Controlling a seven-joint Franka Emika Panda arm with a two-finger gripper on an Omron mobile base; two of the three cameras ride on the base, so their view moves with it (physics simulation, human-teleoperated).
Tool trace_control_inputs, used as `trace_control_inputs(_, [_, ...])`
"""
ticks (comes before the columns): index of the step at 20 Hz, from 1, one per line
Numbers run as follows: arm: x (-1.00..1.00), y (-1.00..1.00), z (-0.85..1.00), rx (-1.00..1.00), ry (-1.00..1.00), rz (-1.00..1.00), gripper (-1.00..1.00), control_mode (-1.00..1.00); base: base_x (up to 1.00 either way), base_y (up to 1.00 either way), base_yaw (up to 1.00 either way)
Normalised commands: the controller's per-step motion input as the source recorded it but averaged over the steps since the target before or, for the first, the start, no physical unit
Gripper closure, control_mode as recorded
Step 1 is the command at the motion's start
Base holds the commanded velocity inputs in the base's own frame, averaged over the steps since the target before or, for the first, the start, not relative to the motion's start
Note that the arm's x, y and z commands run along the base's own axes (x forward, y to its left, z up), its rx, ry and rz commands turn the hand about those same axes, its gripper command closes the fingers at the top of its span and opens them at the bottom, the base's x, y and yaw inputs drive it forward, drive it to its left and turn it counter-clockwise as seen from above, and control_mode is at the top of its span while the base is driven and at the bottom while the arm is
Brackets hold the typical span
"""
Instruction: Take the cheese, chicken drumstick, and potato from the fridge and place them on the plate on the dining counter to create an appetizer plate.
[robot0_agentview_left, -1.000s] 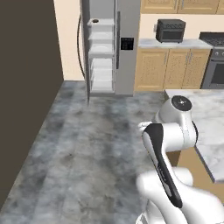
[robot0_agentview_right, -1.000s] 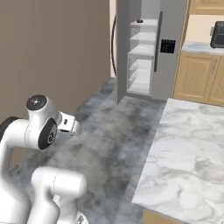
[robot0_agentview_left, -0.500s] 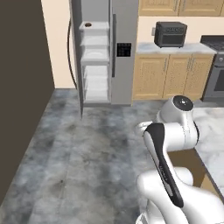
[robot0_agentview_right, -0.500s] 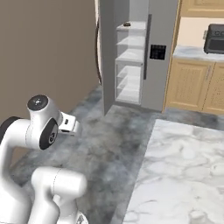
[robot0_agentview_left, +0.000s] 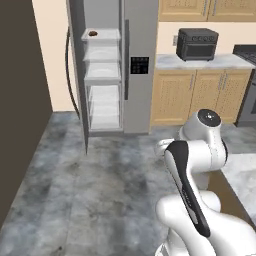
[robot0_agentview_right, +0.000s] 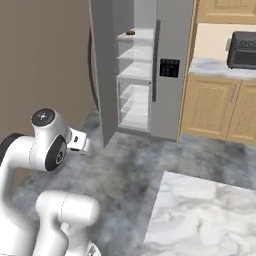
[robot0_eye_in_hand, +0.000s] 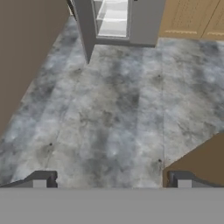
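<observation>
Across the floor: fridge open, well apart | top shelf: dark piece, probably chicken drumstick | hand released, empty | step: approach | next: drive closer, reach shelf

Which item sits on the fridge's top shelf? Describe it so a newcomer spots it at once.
Start at the tall grey fridge with the black dispenser panel, its left compartment open. Look at the topmost white shelf inside. The small dark brown lump there is the lone dark spot on otherwise white shelves; too small to identify further.
</observation>
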Motion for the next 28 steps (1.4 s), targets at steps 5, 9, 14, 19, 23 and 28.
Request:
trace_control_inputs(5, [0.00, 0.00, 0.00, 0.00, 0.00, 0.00, -1.00, 1.00, 1.00, 0.20, -0.02])
trace_control_inputs(9, [0.00, 0.00, 0.00, 0.00, 0.00, 0.00, -1.00, 1.00, 1.00, 0.05, 0.00])
trace_control_inputs(14, [0.00, 0.00, 0.00, 0.00, 0.00, 0.00, -1.00, 1.00, 1.00, 0.08, 0.00])
trace_control_inputs(19, [0.00, 0.00, 0.00, 0.00, 0.00, 0.00, -1.00, 1.00, 1.00, 0.14, 0.00])
trace_control_inputs(23, [0.00, 0.00, 0.00, 0.00, 0.00, 0.00, -1.00, 1.00, 1.00, 0.33, 0.00])
trace_control_inputs(28, [0.00, 0.00, 0.00, 0.00, 0.00, 0.00, -1.00, 1.00, 1.00, 0.35, 0.00])
